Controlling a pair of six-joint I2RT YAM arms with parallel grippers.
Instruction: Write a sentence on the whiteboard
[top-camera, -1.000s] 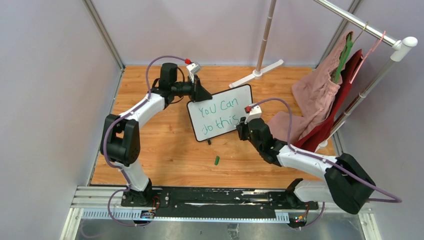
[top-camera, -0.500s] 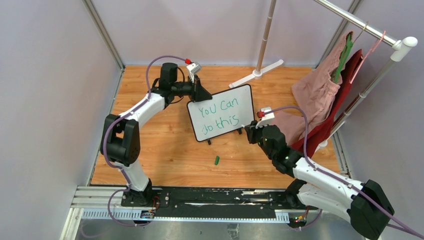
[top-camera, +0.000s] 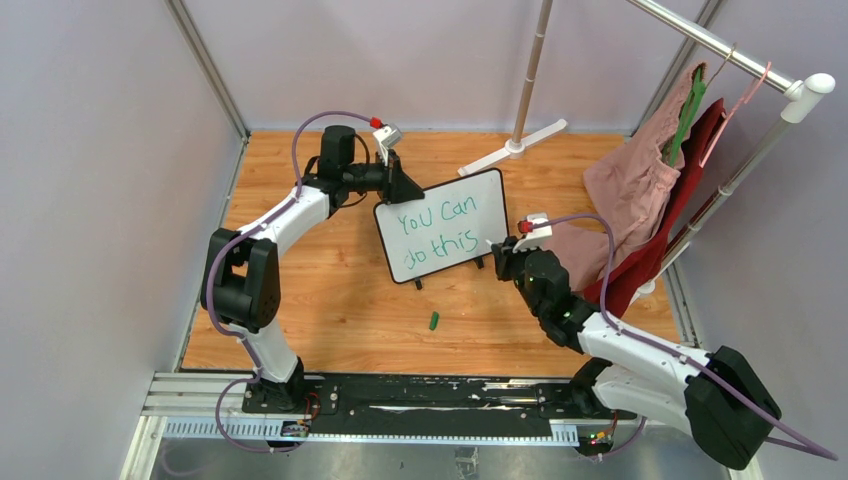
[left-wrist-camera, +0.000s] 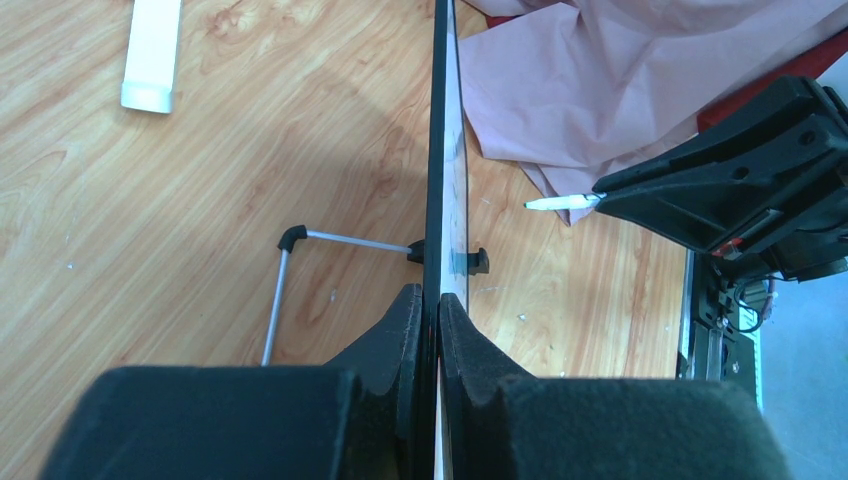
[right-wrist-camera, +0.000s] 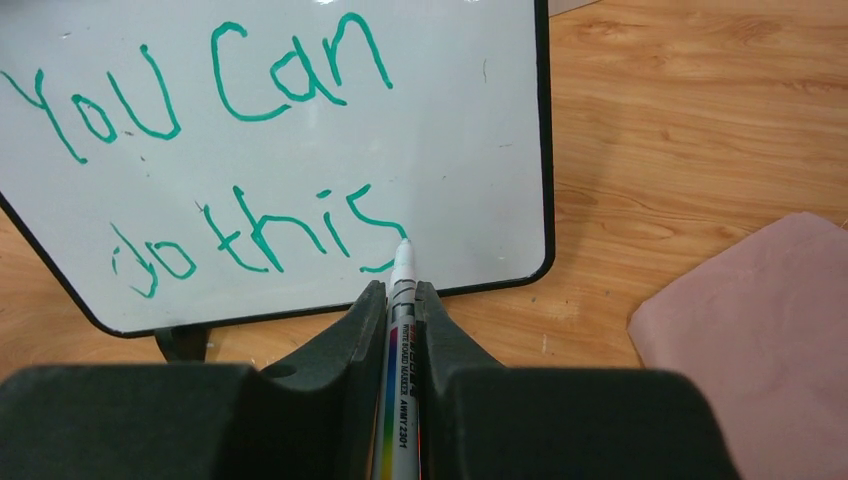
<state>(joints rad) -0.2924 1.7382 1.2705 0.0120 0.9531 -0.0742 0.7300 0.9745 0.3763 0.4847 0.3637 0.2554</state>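
Note:
The whiteboard stands tilted on the wooden floor, mid-scene. The sentence is in green marker in two lines, "You can" over "do this", and shows large in the right wrist view. My left gripper is shut on the board's upper left edge, and the board is seen edge-on between its jaws. My right gripper is shut on a white marker. The marker's tip points at the end of "this" and is a short gap off the board.
A green marker cap lies on the floor in front of the board. A pink cloth and a red cloth hang from a clothes rack on the right and spill onto the floor. A white rack foot lies behind the board.
My right gripper with the marker drew back to the right, away from the board, then eased slightly toward it again. The left arm and the board have not moved.

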